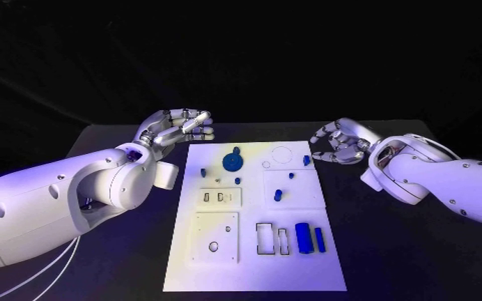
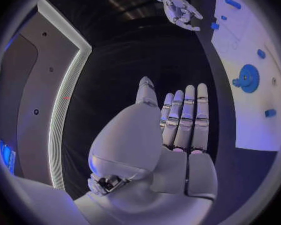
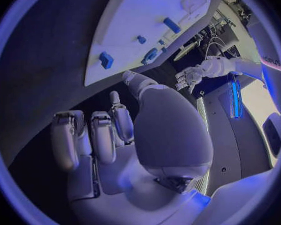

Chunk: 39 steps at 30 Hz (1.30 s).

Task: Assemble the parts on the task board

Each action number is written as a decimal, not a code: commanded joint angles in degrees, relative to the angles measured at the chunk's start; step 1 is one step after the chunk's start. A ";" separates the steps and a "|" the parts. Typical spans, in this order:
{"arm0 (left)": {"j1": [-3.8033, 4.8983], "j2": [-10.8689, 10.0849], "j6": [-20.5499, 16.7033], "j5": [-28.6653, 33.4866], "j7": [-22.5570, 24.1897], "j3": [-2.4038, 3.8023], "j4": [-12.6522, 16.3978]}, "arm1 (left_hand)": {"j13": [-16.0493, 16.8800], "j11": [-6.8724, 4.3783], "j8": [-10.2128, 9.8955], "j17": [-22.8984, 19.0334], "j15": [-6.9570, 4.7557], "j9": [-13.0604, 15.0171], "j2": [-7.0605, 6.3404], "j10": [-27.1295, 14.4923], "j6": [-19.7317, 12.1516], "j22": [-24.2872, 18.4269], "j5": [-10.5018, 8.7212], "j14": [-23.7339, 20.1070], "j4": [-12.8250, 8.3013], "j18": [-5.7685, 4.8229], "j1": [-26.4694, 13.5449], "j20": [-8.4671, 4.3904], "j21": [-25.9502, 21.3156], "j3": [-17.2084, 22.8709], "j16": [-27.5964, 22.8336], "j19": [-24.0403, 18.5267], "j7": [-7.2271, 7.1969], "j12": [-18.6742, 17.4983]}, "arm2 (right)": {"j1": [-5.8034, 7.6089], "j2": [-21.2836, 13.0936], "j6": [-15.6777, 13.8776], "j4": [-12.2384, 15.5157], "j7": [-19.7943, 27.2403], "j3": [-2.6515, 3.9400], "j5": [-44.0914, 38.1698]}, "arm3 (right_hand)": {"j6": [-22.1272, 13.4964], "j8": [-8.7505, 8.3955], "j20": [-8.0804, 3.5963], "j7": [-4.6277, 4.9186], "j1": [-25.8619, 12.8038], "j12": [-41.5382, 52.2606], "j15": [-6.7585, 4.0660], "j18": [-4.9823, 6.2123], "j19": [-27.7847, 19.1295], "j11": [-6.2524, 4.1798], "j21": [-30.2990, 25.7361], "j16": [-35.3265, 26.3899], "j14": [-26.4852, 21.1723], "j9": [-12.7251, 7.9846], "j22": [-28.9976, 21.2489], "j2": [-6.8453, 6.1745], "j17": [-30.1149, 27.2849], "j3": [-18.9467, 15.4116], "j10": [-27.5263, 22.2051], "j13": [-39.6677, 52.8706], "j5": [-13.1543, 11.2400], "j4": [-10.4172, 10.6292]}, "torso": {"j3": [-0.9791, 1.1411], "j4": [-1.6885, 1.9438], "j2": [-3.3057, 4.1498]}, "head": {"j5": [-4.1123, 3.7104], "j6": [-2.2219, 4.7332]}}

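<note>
Head view: white board (image 1: pixel 256 259) mid-table. Blue gear (image 1: pixel 233 161) near its far end, two blue bars (image 1: pixel 311 237) lying beside slots near the front right corner. Left hand (image 1: pixel 179 129) beside the board's far left corner, holding nothing. Right hand (image 1: pixel 340 142) off the far right corner, fingers loosely curled, empty.

Left wrist view: fingers (image 2: pixel 185 116) straight, side by side; gear (image 2: pixel 247 78) on board beyond.

Right wrist view: fingers (image 3: pixel 93 137) apart, bent, nothing held.

left hand (image 1: pixel 179 128): empty, fingers straight | right hand (image 1: pixel 340 142): empty, curled
</note>
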 commanded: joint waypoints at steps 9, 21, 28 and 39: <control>0.00 0.28 1.06 -0.07 0.44 0.02 -0.99 | 0.07 0.03 -0.13 0.12 0.11 0.11 0.61 -0.27 -0.37 -0.10 -0.34 -0.45 -0.01 0.20 0.05 0.04 -0.29 -0.44 -0.34 -0.48 1.85 -0.26 | -2.25 1.48 1.16 -3.09 1.82 0.02 0.01 | -0.16 -0.18 0.08 0.32 -0.09 0.05 0.01 0.25 3.23 0.22 0.17 0.23 6.09 -0.13 12.57 0.05 15.09 0.60 -0.10 0.24 0.38 -0.19 | 0.44 -0.03 0.07 | 0.44 -0.09; -0.01 0.23 1.13 -0.07 0.43 0.02 -0.97 | 0.07 0.03 -0.13 0.12 0.11 0.11 0.61 -0.27 -0.37 -0.10 -0.34 -0.45 -0.01 0.20 0.05 0.04 -0.29 -0.44 -0.34 -0.48 1.85 -0.26 | -3.53 3.88 0.33 -5.31 0.86 0.03 0.35 | -0.02 -0.14 0.15 0.38 -0.18 0.26 0.06 0.18 3.43 0.27 0.39 0.23 6.09 -0.19 12.74 0.27 15.09 1.31 0.17 0.46 0.82 -0.41 | 0.37 -0.02 0.17 | 0.34 -0.67; -0.01 0.24 1.15 -0.07 0.40 0.02 -0.93 | 0.07 0.03 -0.13 0.12 0.11 0.11 0.61 -0.27 -0.37 -0.10 -0.34 -0.45 -0.01 0.20 0.05 0.04 -0.29 -0.44 -0.34 -0.48 1.85 -0.26 | -3.79 5.31 0.46 -6.48 0.61 0.03 0.44 | 0.39 0.01 0.19 0.37 -0.38 0.54 0.08 0.12 3.59 0.25 0.58 0.23 6.09 -0.21 12.89 0.60 15.09 2.16 0.52 0.78 0.68 -0.60 | 0.41 0.13 0.11 | 0.41 -1.09; -0.01 0.17 1.11 -0.07 0.37 0.02 -0.94 | 0.07 0.03 -0.13 0.12 0.11 0.11 0.61 -0.27 -0.37 -0.10 -0.34 -0.45 -0.01 0.20 0.05 0.04 -0.29 -0.44 -0.34 -0.48 1.85 -0.26 | -3.89 6.35 -0.28 -7.40 0.45 0.04 0.50 | 1.65 0.47 0.13 0.19 -1.00 1.09 -0.03 0.01 3.91 0.10 0.95 0.23 6.09 -0.21 13.18 1.29 15.09 4.05 1.20 1.39 0.33 -1.00 | 0.38 -0.01 0.04 | 0.70 -1.20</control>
